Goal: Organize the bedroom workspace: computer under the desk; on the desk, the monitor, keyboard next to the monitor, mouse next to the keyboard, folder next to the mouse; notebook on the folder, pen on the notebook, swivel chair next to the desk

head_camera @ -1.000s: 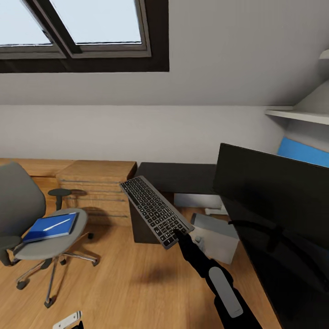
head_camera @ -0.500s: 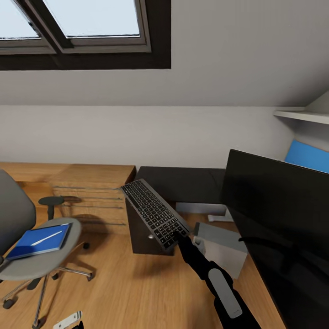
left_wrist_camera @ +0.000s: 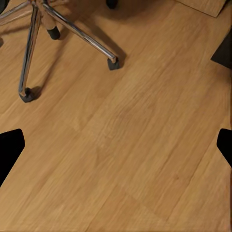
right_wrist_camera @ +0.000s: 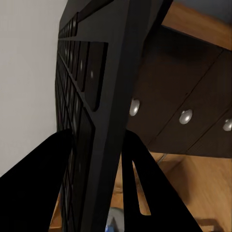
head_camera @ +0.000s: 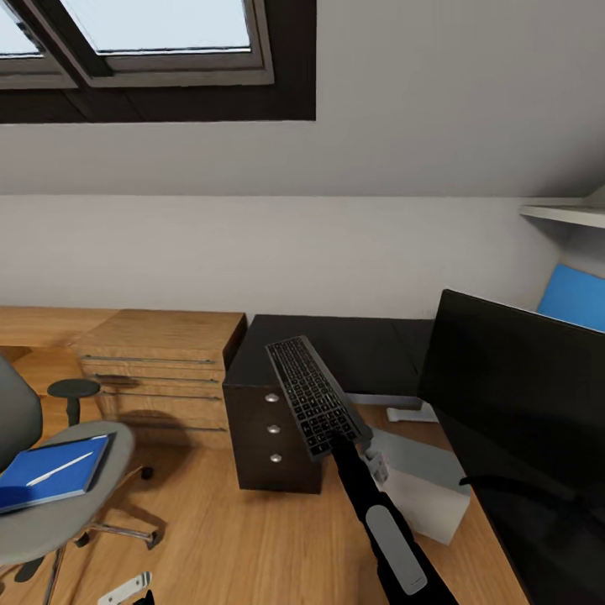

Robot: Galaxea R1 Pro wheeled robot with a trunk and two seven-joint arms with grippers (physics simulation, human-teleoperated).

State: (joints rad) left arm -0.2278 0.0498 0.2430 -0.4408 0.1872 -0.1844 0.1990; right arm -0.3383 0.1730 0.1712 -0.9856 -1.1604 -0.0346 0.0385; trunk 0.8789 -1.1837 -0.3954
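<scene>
Filling the right of my head view, the monitor [head_camera: 521,403] stands as a wide black screen, with the blue panel of the desk [head_camera: 576,296] showing behind its far top corner. Left of the monitor and farther off sits a dark drawer unit [head_camera: 273,437] with three round knobs, and a light-wood chest [head_camera: 164,365] stands to its left against the wall. At the near left the chair [head_camera: 50,512] carries a blue folder [head_camera: 50,470] with the white pen [head_camera: 59,469] lying on it; whether a notebook lies between them I cannot tell. The computer [head_camera: 420,487], a light grey box, rests on the wood floor [left_wrist_camera: 130,145] between the drawer unit and the monitor. My right gripper [head_camera: 344,437] clamps the near end of the keyboard [head_camera: 315,395], holding it in the air, tilted, in front of the drawer unit. My left gripper [left_wrist_camera: 116,145] hangs over bare floor, fingers spread wide, near the chair's chrome legs.
</scene>
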